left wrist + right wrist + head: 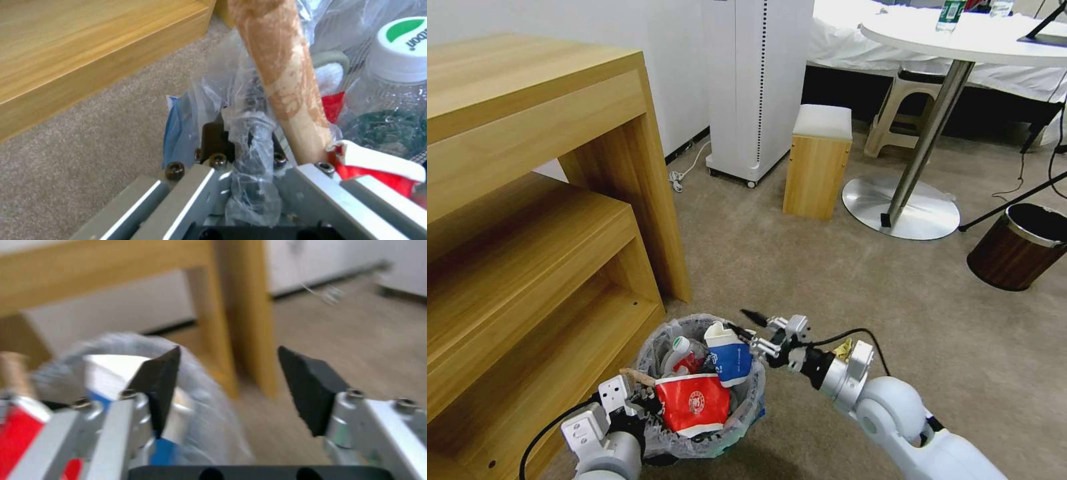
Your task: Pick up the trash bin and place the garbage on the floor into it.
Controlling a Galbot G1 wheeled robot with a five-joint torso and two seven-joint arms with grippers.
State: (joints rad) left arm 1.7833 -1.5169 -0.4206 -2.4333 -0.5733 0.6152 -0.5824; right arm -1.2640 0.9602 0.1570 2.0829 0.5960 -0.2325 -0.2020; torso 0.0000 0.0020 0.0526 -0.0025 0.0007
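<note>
Crinkly thin plastic is what you're dealing with on the trash bin (pixel 707 407): the translucent liner is bunched over the rim, so anything pinching there gets slippery film plus the hard wall underneath. It sits low in front of the robot, beside the wooden shelf unit (pixel 527 233), on or just above the beige carpet floor (pixel 840 280), I can't tell which. The left hand (pixel 627 403) is clamped on the near rim, and in the left wrist view you can see the bag wadded between its closed jaws, so I'd say the rim is the right spot to hold, but the film could slide if the bin tilts. It's stuffed: a red paper cup (pixel 692 402), a blue and white cup (pixel 728 360), a small plastic bottle (pixel 396 86) and a wooden stick (pixel 285 83), all light, crushable stuff that springs back and could tip out. The right hand (pixel 747 323) hovers over the far rim right by the blue cup, jaws spread apart and holding nothing. Overall the load looks light, more wobbly than heavy.
</note>
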